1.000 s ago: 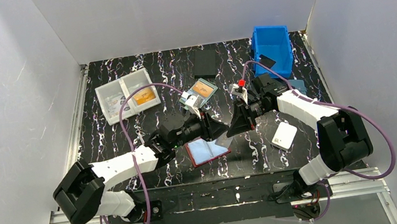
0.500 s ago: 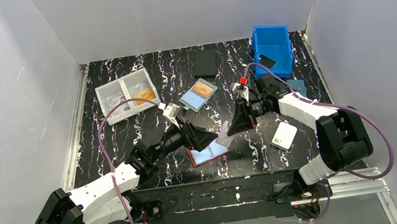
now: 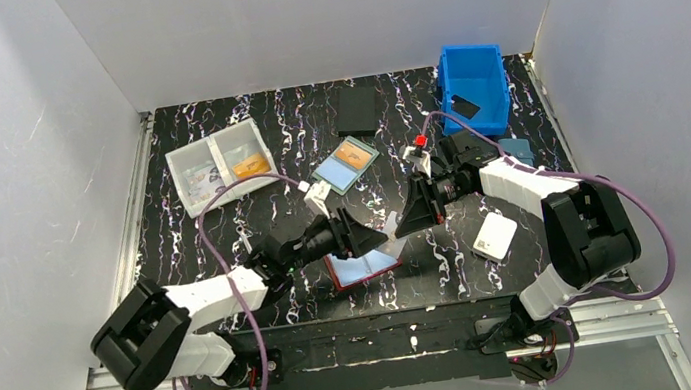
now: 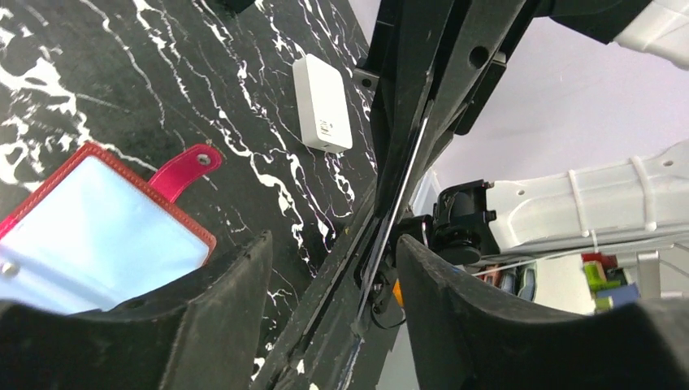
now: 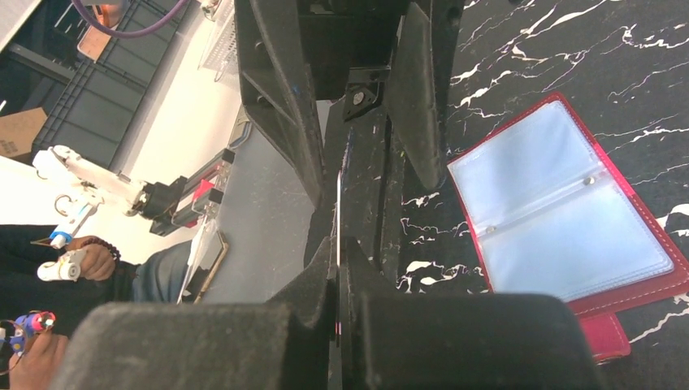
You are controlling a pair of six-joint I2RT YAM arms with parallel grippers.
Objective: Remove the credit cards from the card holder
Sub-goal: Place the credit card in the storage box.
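Dark-red leather card holder [image 3: 363,265] lies open on the black marbled worktop [image 3: 187,246], light-blue sleeves showing. Right pincer [image 5: 339,272] clamps a thin pale card [image 3: 388,232] edge-on; left pincer [image 4: 333,244] gapes around it.

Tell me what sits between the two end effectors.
A credit card, pinched edge-on by the right end effector, sitting between the left end effector's open fingers; left wrist view shows it.
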